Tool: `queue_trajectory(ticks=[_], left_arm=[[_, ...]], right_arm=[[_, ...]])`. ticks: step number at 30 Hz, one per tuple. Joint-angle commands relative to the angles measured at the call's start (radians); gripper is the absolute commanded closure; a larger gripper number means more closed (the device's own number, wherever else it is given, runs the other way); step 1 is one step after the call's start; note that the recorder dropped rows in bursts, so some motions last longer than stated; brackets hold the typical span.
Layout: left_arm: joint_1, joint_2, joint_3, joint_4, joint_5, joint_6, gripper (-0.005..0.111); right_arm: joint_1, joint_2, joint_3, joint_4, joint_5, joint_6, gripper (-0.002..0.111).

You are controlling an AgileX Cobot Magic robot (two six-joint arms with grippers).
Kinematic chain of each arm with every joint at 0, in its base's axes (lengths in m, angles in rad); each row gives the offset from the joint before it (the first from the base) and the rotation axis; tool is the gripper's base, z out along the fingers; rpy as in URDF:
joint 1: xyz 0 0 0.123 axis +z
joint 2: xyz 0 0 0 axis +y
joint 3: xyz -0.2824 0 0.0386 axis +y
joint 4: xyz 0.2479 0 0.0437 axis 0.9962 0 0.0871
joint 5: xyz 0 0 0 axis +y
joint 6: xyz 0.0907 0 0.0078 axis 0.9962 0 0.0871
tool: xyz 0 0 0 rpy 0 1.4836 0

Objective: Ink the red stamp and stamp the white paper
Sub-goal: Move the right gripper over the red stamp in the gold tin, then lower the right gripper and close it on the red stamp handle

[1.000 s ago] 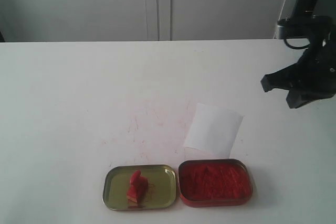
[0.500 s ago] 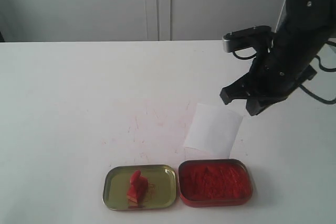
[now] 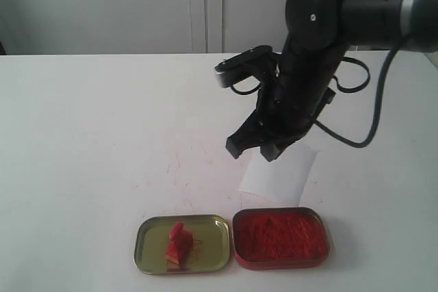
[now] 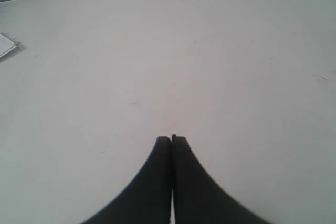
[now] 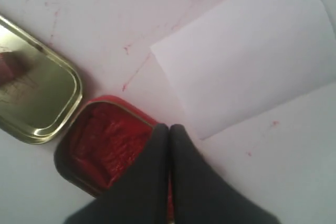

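Red stamp lies tilted inside a shallow gold tin lid, resting on the lid's floor, close to the table edge nearest the exterior camera and roughly midway along that edge. Touching the lid on its right side sits a red-rimmed tin of red ink paste, open and full. Just beyond that tin, toward the far edge, the white paper lies flat on the table, turned slightly askew, its near corner almost at the tin's rim.

The right arm reaches in from the far right corner and bends down over the middle of the table. Its right fingers are pressed together with nothing between them; in the wrist view their tips point at the strip where the ink tin meets the paper's edge, and they hang above the table.

The left fingers are likewise closed on each other and empty, over bare table.

Faint red smudges mark the table between the paper and the lid.
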Motion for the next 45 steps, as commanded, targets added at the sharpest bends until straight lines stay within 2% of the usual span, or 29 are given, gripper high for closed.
queue_trajectory(ticks=[1, 15, 23, 28, 35, 40, 43, 45], left_arm=[[0.004, -0.003, 0.003, -0.003, -0.001, 0.003, 0.107], [0.004, -0.003, 0.003, -0.003, -0.001, 0.003, 0.107], [0.004, -0.003, 0.003, -0.003, -0.001, 0.003, 0.107], [0.004, -0.003, 0.003, -0.003, -0.001, 0.003, 0.107], [0.004, -0.003, 0.003, -0.003, -0.001, 0.003, 0.107], [0.004, -0.003, 0.003, -0.003, -0.001, 0.003, 0.107], [0.004, -0.003, 0.003, -0.003, -0.001, 0.003, 0.107], [0.004, -0.003, 0.003, -0.003, -0.001, 0.003, 0.107]], right_arm=[[0.059, 0.033, -0.042, -0.008, 0.005, -0.091, 0.108], [0.168, 0.120, -0.131, 0.011, 0.013, -0.365, 0.108], [0.186, 0.170, -0.176, 0.172, 0.047, -0.737, 0.108], [0.196, 0.170, -0.174, 0.189, 0.052, -0.935, 0.108], [0.278, 0.170, -0.174, 0.175, 0.053, -1.321, 0.108], [0.297, 0.172, -0.173, 0.154, 0.080, -1.470, 0.108], [0.299, 0.174, -0.163, 0.123, 0.089, -1.504, 0.102], [0.299, 0.174, -0.148, 0.094, 0.091, -1.523, 0.094]])
